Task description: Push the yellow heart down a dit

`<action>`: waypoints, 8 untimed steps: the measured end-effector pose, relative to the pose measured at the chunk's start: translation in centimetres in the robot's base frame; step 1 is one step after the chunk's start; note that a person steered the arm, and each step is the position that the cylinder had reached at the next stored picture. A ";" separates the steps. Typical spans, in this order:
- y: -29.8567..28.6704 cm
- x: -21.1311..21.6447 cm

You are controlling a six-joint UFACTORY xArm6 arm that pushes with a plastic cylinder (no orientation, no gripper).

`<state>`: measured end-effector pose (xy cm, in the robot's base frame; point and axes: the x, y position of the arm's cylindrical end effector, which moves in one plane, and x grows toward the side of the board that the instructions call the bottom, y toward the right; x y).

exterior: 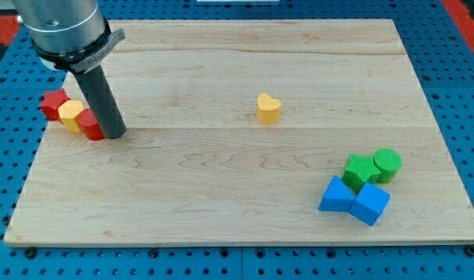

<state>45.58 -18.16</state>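
Observation:
The yellow heart (268, 108) sits alone near the middle of the wooden board (221, 187), a little toward the view's top right. My tip (114, 134) rests on the board at the view's left, far to the left of the heart. It stands right beside a red block (90, 124), touching or almost touching it.
A red star-like block (54, 103) and a yellow block (71, 113) sit with the red block at the left edge. At the view's lower right are a green star (360, 169), a green cylinder (387, 164), a blue triangle (336, 195) and a blue cube (371, 204).

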 end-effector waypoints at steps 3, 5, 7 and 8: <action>2.4 8.3; 2.4 8.0; 3.4 7.7; 3.4 7.2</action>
<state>52.79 -14.76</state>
